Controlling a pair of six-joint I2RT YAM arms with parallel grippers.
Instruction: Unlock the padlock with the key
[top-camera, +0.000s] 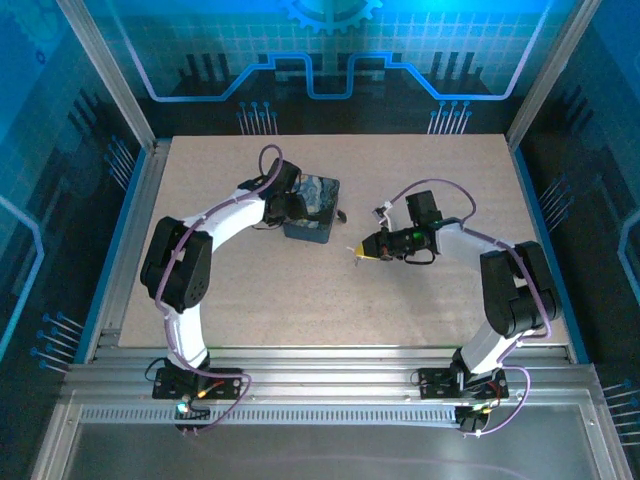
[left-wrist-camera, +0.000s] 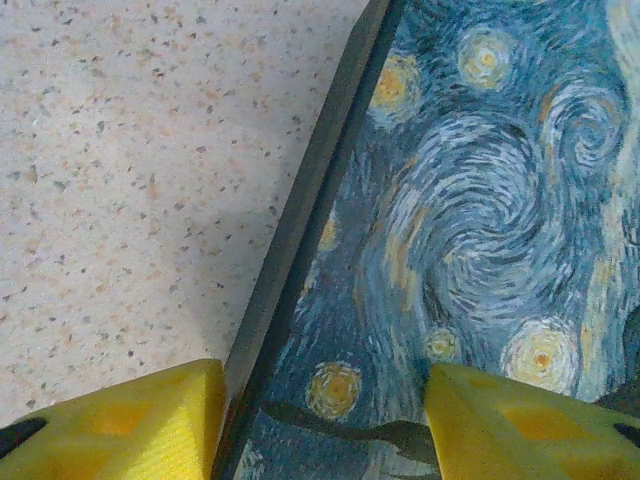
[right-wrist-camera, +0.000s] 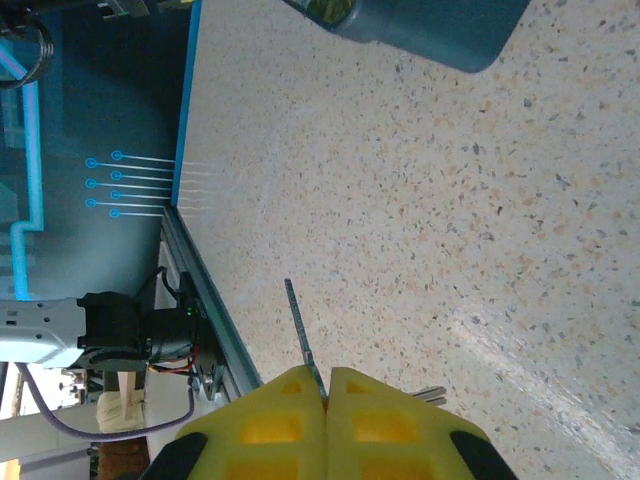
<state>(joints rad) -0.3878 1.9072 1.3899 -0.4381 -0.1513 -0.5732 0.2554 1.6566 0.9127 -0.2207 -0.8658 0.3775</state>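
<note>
The dark blue swirl-patterned tin (top-camera: 313, 208) stands at the middle of the table. A tiny dark thing against the tin's right side looks like the padlock (top-camera: 343, 214); it is too small to make out further. My left gripper (top-camera: 297, 207) is down at the tin's left side. In the left wrist view it (left-wrist-camera: 320, 385) is open, one yellow finger (left-wrist-camera: 130, 420) over the table and the other (left-wrist-camera: 520, 420) over the tin's lid (left-wrist-camera: 470, 200). My right gripper (right-wrist-camera: 327, 375) is shut on the key (right-wrist-camera: 300, 325), whose thin blade sticks out past the fingertips. From above this gripper (top-camera: 360, 250) hovers right of the tin.
Two more key blades (right-wrist-camera: 432, 395) hang beside the right fingers. The speckled tabletop (top-camera: 250, 300) is bare in front of the tin. Blue-edged walls (top-camera: 125, 230) border the table left and right, and the arm bases sit on the metal rail (top-camera: 330, 375) at the near edge.
</note>
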